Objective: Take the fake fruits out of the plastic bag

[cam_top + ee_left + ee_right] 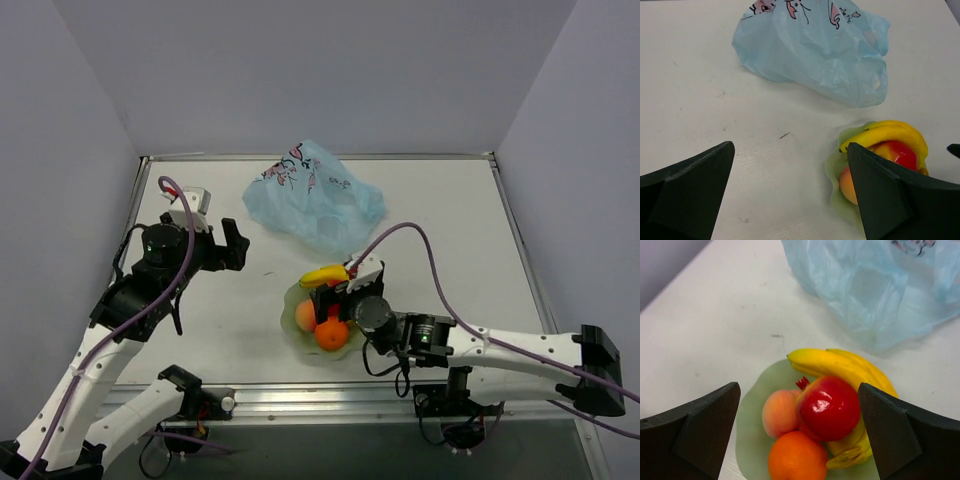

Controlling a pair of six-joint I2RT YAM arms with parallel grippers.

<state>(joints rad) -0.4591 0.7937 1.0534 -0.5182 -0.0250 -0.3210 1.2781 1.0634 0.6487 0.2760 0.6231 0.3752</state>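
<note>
The light-blue plastic bag (pixel 312 195) (pixel 815 50) (pixel 875 285) lies crumpled at the back middle of the table, and I cannot tell what is inside it. In front of it a pale green bowl (pixel 287 318) (pixel 747 425) holds fake fruits: a bunch of bananas, a peach (pixel 780 412), an orange (pixel 332 335) (pixel 797 457) and a glossy red fruit (pixel 832 407). My right gripper (pixel 343 288) (pixel 797 390) hovers open just above the bowl, gripping nothing. My left gripper (pixel 222 240) (pixel 790 147) is open and empty over bare table, left of the bowl.
The white table ends in metal rails (pixel 300 157) at the back and sides, with grey walls beyond. A purple cable (pixel 420 240) arches over the right arm. A small dark mark (pixel 784 135) is on the table between bag and bowl.
</note>
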